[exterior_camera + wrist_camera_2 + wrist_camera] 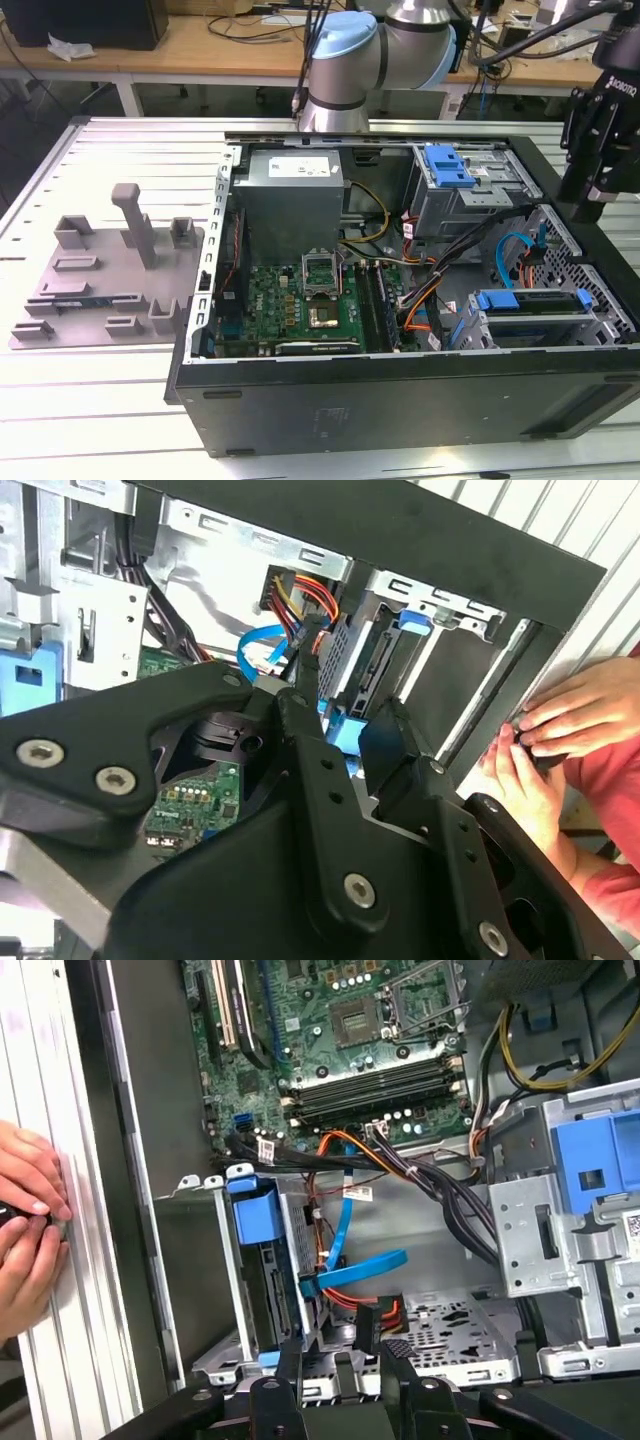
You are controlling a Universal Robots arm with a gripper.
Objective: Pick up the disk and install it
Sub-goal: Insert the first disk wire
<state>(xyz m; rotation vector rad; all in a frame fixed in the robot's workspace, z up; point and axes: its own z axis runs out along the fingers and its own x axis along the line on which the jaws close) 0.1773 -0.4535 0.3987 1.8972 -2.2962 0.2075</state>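
An open black computer case (400, 410) is laid on its side on a slatted aluminium table (100, 430). Inside it, a green motherboard (300, 305) is mounted just beside a grey power supply (290, 195). A bundle of orange and yellow wires (425, 300) is routed toward the exterior view's right. A thin blue cable (345, 1225) is looped near a perforated metal drive cage (450, 1330). A grey fixture plate (100, 270) with upright blocks is set beside the case, on the exterior view's left.

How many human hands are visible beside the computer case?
2. Both are close together over the slatted table, just outside the case wall: one hand and the other hand, holding a small dark object between them.
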